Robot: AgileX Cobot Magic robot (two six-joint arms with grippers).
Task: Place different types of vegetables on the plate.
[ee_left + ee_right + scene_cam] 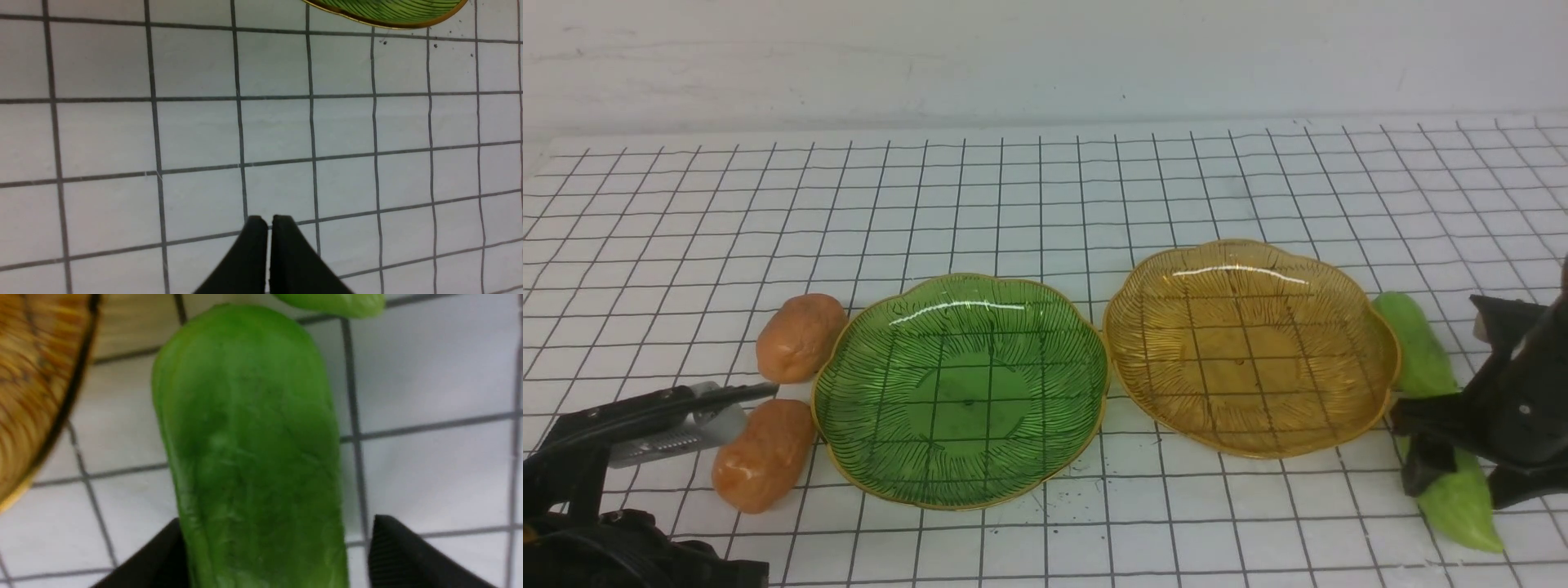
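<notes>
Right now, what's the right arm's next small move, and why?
Probably close the right gripper on the near green gourd: its open jaws straddle the gourd, with a gap left on one side, and the amber plate beside it holds nothing.

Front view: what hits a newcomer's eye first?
Two empty scalloped plates sit side by side: green plate left, amber plate right. Two orange potatoes lie left of the green plate. The right gripper, jaws open, straddles the near gourd right of the amber plate.
</notes>
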